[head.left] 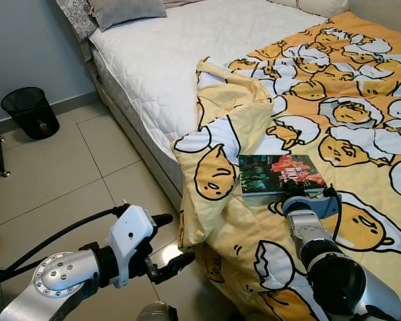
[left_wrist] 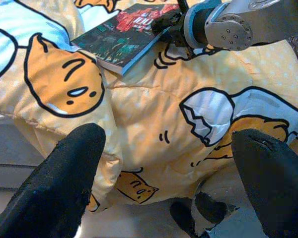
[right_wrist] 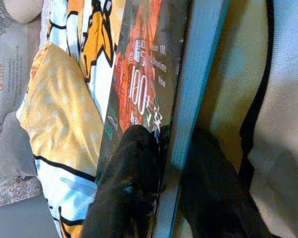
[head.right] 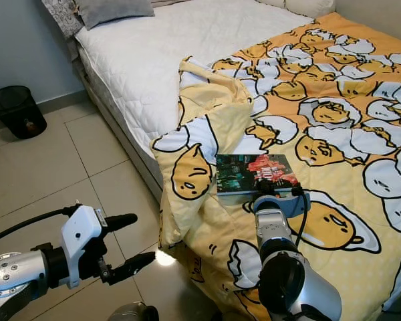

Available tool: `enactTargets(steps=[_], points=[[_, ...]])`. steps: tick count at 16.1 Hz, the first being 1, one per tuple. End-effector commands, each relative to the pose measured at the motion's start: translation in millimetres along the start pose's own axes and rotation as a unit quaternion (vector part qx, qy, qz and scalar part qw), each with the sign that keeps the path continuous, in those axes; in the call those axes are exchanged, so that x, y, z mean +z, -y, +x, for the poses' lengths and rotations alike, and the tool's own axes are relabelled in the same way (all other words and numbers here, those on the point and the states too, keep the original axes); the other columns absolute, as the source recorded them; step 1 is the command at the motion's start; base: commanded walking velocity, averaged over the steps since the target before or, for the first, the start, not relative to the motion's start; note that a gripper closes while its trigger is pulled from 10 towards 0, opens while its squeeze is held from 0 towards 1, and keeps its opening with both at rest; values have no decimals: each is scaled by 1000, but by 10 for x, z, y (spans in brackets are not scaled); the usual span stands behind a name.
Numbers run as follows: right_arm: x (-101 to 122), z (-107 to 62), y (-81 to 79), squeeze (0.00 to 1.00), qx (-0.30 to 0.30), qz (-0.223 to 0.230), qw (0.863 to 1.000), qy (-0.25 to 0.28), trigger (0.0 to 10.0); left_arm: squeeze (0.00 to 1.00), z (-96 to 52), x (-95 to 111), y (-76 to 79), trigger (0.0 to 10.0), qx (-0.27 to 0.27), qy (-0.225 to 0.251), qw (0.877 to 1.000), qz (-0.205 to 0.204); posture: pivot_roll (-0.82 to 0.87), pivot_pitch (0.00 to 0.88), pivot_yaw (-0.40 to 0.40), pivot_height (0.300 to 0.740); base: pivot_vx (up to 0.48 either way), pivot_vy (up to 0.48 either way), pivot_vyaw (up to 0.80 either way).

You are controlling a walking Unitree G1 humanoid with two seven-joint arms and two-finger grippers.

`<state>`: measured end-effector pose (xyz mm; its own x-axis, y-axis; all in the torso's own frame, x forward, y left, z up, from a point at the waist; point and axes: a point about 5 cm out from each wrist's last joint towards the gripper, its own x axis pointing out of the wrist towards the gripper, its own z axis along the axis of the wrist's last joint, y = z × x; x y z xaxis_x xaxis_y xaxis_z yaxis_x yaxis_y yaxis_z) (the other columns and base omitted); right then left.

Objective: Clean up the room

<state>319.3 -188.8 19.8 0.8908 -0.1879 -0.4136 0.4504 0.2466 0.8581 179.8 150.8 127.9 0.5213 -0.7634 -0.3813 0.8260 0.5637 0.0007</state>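
Right gripper [head.left: 295,184]: my fingers clamped over the near edge of glossy red-and-teal paperback book [head.left: 279,173] on yellow cartoon duvet [head.left: 361,114]; lift level. Left gripper [head.left: 168,244]: spread, empty.

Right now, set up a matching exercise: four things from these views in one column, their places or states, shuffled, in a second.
Things:
1. book
2. wastebasket
3. right gripper
4. left gripper

Places or states:
A. open, above the floor tiles beside the bed
B. lying flat on the yellow cartoon-print duvet
C. on the floor by the wall
D. pinching the book's near edge

Pairs: 1-B, 2-C, 3-D, 4-A
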Motion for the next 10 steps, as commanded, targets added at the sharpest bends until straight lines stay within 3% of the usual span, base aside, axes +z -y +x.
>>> enactTargets(steps=[1,7,10], points=[[-23,23,-108,0,21,1,1000,-5,0,1000,32,-1,-6,10000,-2,1,1000,3,120,44,2,740,0,0,0],[33,29,-155,0,50,28,998,8,0,1000,146,64,-71,10000,-15,35,999,-5,62,0,8,740,0,0,0],[111,-19,-141,0,99,-23,995,1,0,1000,208,127,-182,10000,22,70,997,-21,7,0,19,740,0,0,0]])
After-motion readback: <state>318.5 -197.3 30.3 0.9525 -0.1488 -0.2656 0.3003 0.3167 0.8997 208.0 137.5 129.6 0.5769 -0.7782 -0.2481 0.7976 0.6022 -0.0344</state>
